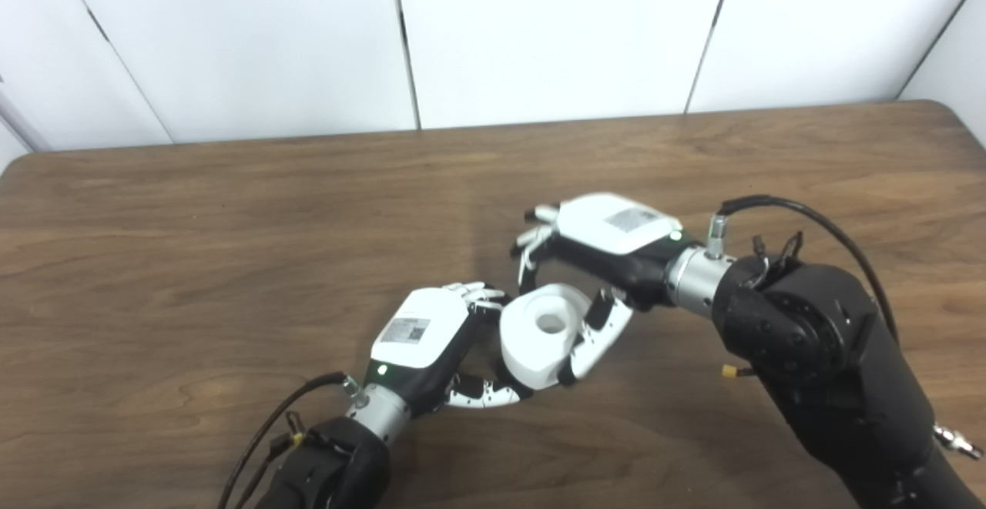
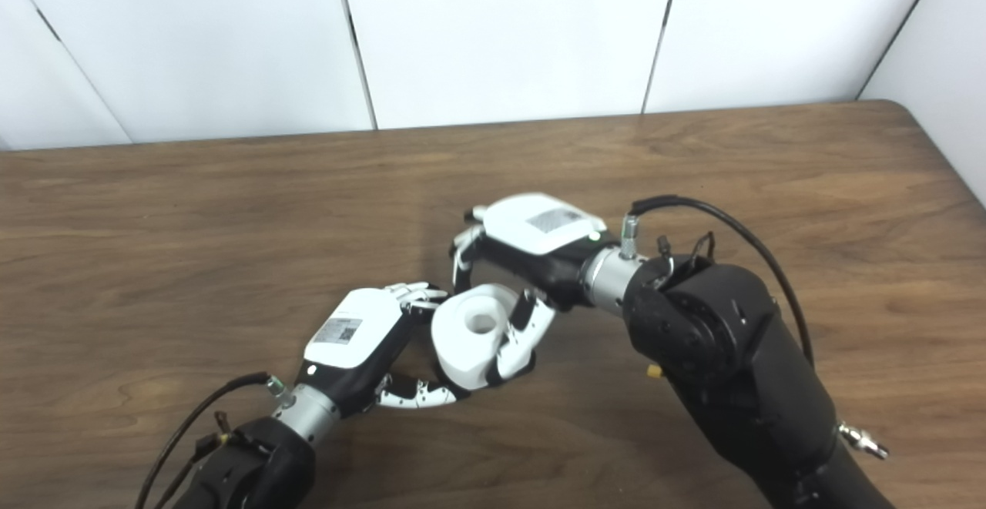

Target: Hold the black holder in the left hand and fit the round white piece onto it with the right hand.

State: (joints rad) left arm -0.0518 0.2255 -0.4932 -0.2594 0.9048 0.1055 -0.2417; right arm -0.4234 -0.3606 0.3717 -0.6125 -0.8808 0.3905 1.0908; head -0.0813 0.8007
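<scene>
Left eye view: round white piece (image 1: 539, 333) sits mid-table btwn both hands, above wooden table (image 1: 192, 247). Right hand (image 1: 608, 251) wraps it, thumb on its near-right side, fingers curled over far side. Left hand (image 1: 431, 339) part open beside piece's left edge; black holder hidden, so can't tell what it grips.

A brown wooden table (image 1: 231, 247) is filling most of the view, its grain running left to right and its far corners showing rounded. Behind its far edge, a white panelled wall (image 1: 539, 31) is standing, with thin dark seams dividing the panels. Faint shadows are lying on the wood near the middle of the tabletop.
</scene>
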